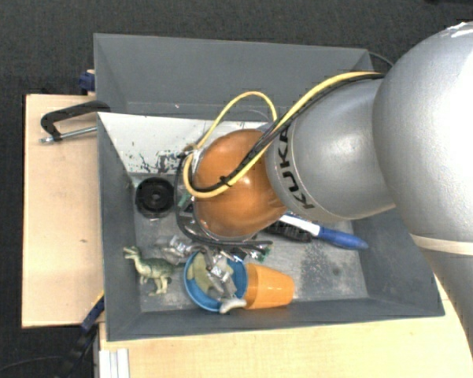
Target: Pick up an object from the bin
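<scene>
The gripper (219, 278) is hanging right over a blue dish (194, 286) by the bin's (220, 77) near wall. How far it is open, I cannot tell. An orange cup (269, 288) is lying touching the dish's right side, long axis along that wall. A dinosaur (151, 268) is lying towards the near-left corner.

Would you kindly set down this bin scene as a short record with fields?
bin: grey metal, small loose things on its floor
gripper: low, over the blue round dish
blue round dish: by the near wall
orange cup: on its side, right of the dish
green dinosaur toy: left of the dish
black round cap: left side, apart
blue-and-white pen: right side
</scene>
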`<state>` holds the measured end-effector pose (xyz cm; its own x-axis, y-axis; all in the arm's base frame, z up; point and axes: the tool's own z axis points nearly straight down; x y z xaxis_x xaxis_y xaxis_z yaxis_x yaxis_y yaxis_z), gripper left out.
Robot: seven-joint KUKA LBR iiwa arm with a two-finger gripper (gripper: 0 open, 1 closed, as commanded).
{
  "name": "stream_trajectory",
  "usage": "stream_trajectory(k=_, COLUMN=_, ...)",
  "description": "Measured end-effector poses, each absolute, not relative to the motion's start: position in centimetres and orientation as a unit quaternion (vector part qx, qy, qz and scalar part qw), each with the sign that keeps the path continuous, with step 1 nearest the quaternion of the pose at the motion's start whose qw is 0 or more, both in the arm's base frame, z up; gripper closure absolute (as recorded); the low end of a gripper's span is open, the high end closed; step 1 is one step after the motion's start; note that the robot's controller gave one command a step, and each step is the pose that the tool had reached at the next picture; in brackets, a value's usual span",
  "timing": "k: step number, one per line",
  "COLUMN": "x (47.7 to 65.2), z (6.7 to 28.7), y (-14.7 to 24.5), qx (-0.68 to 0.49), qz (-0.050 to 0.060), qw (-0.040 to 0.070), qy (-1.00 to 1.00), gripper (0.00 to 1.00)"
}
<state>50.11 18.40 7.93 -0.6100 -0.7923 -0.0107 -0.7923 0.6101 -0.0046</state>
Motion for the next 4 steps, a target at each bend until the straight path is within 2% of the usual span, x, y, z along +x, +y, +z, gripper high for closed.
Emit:
stream_trajectory(k=1, x=50.4, z=8.2, y=18.5, qx=-0.441, qz=0.0, qw=0.011, qy=0.897, gripper=1.0)
stream_trajectory(k=2, x=50.7, z=9.5, y=18.6, qx=-0.441, qz=0.0, qw=0.005, qy=0.898, gripper=1.0)
stream_trajectory(k=4, x=51.0, z=16.6, y=19.0, qx=-0.439, qz=0.0, qw=0.005, qy=0.898, gripper=1.0)
